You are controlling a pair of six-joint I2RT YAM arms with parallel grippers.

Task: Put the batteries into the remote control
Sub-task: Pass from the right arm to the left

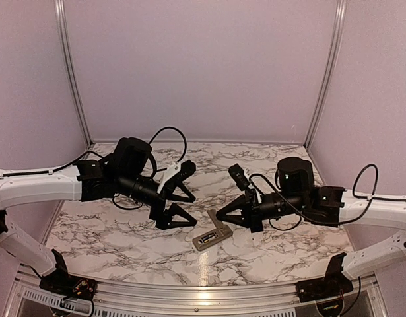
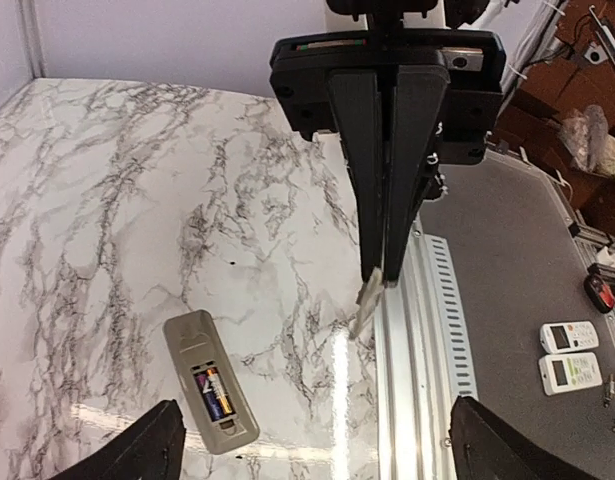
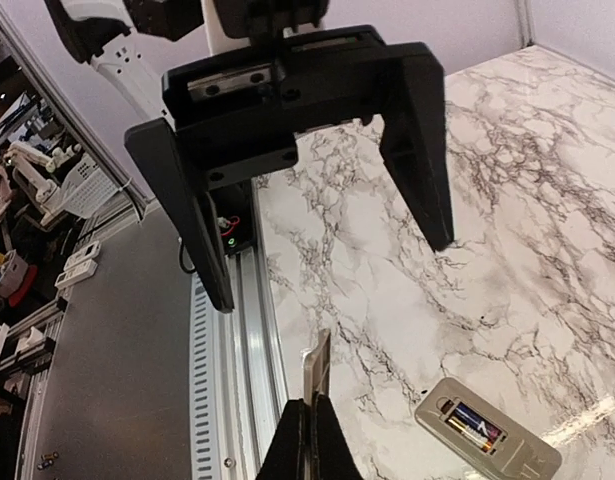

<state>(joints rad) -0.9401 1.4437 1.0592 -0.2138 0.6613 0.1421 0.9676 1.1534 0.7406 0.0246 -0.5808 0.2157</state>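
Note:
The remote control [image 1: 204, 239] lies back-up on the marble table, also seen in the left wrist view [image 2: 192, 345] and the right wrist view [image 3: 517, 460]. The batteries [image 2: 213, 393] lie side by side in its open recess [image 3: 474, 423]. My right gripper [image 3: 309, 405] is shut on the small flat grey cover piece [image 3: 318, 365], holding it on edge above the table near the front rail, beside the remote [image 1: 219, 226]. My left gripper [image 2: 317, 420] is open and empty, facing the right gripper [image 2: 387, 275] high above the table, to the left of the remote.
An aluminium rail [image 2: 417, 350] runs along the table's front edge. Two spare white remotes [image 2: 569, 355] lie off the table on the grey surface below. Purple walls close the back and sides.

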